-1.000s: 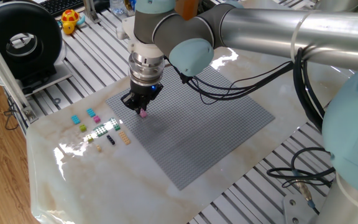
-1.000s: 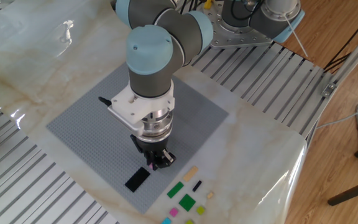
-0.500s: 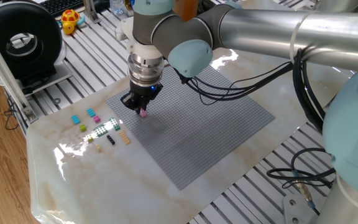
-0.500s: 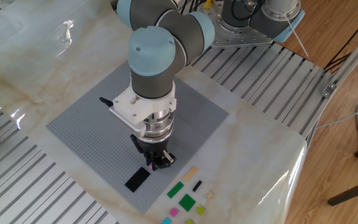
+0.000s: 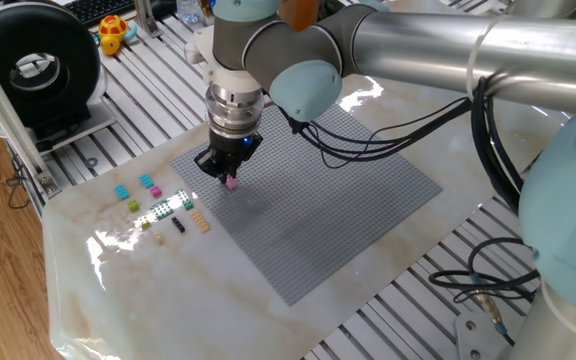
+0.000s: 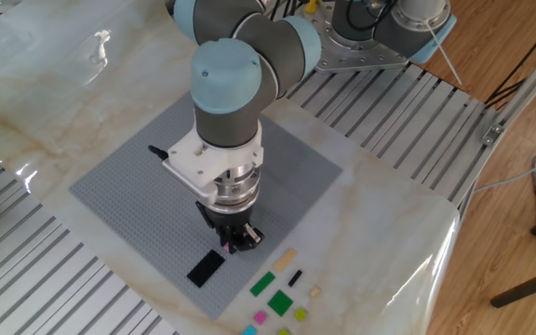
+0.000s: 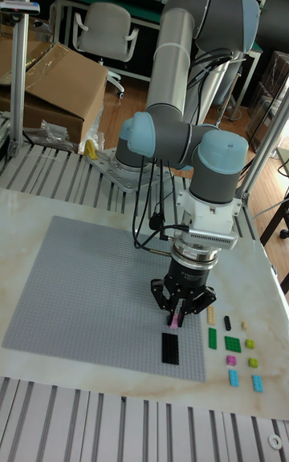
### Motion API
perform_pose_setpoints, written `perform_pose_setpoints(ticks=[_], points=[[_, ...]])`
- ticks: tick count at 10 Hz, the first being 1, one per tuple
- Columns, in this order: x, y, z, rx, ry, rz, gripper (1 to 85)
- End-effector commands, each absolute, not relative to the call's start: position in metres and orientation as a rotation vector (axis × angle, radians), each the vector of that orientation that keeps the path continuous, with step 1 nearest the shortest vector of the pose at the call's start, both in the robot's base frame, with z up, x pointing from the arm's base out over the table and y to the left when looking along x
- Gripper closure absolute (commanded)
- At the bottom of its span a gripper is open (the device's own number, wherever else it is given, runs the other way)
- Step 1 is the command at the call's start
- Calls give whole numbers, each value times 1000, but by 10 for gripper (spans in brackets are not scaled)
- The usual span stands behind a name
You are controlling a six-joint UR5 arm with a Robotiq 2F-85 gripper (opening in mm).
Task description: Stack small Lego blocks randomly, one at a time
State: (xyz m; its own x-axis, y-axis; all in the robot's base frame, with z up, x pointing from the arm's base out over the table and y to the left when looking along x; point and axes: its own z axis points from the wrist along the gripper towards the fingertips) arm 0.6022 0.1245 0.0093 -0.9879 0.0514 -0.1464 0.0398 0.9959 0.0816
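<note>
- One small pink Lego block [image 5: 231, 182] is pinched between the fingertips of the black two-finger claw [image 7: 176, 319], held just above the large grey studded baseplate [image 5: 348, 200] near its edge.
- No bin, tray or box holds any of the blocks; all the loose ones lie bare on the marble-patterned counter [image 6: 54, 112].
- Beside that same baseplate edge, on the counter, lie the remaining small Lego blocks [image 5: 158, 205]: cyan [image 5: 122, 191], yellow-green [image 5: 134, 205], pink [image 5: 155, 190], tan [image 5: 202, 224] and a thin black one [image 5: 178, 225], close together but apart from the baseplate.
- On the baseplate itself, just beside the claw, sits a flat black rectangular block [image 6: 206, 268].
- From the tall view, green flat pieces [image 7: 232, 343] lie on the counter beyond the baseplate edge, near the claw.
- Overhead of the baseplate, the silver and pale-blue arm [image 5: 408, 50] with black cables [image 5: 388, 135] crosses and hides part of the grey surface.
</note>
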Motion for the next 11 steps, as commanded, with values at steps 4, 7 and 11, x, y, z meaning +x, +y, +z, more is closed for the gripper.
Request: perform_pose_setpoints(ticks=[4,7,11], points=[[604,128,8,85,2980,136,843],[603,126,10,76,2980,135,843],[605,127,8,69,2975,137,843]])
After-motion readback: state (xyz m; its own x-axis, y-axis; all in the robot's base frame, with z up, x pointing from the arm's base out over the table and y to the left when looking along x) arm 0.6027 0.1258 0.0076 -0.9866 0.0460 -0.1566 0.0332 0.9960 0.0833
